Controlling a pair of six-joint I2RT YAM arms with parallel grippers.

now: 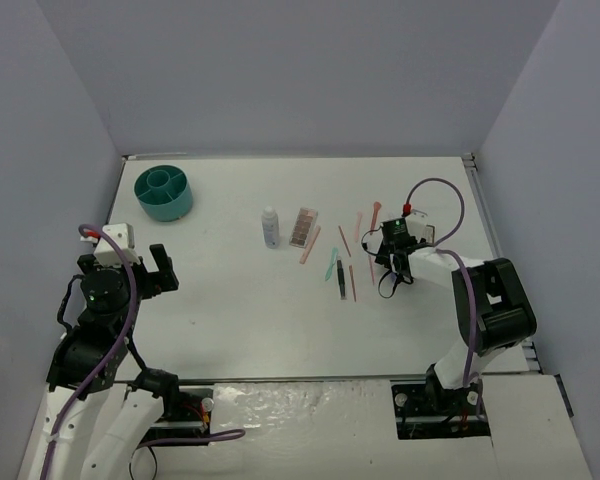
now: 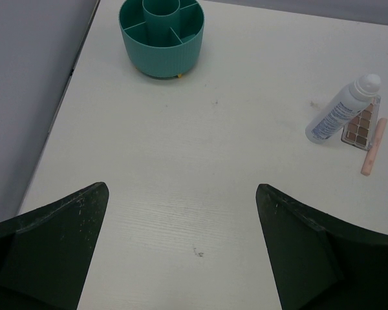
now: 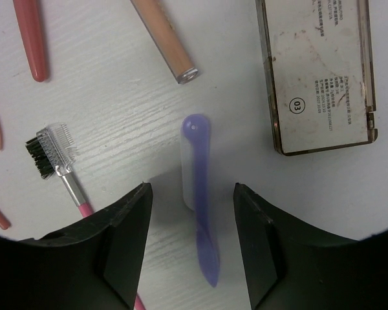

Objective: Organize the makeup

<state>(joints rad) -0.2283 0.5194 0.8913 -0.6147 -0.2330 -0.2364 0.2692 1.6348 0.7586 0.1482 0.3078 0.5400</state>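
Note:
My right gripper is open low over the table, its fingers on either side of a purple stick in a clear sleeve, not touching it. A dark-framed compact lies face down just beyond on the right. A pink-handled comb brush, a peach tube and a pink stick lie to the left. In the top view the right gripper is at the right end of the row of makeup. The white bottle and the pinkish-brown palette stand mid-table. My left gripper is open and empty.
The round teal divided tub stands at the back left and also shows in the left wrist view. A teal stick, a black stick and thin pink sticks lie between the palette and the right gripper. Walls enclose the table.

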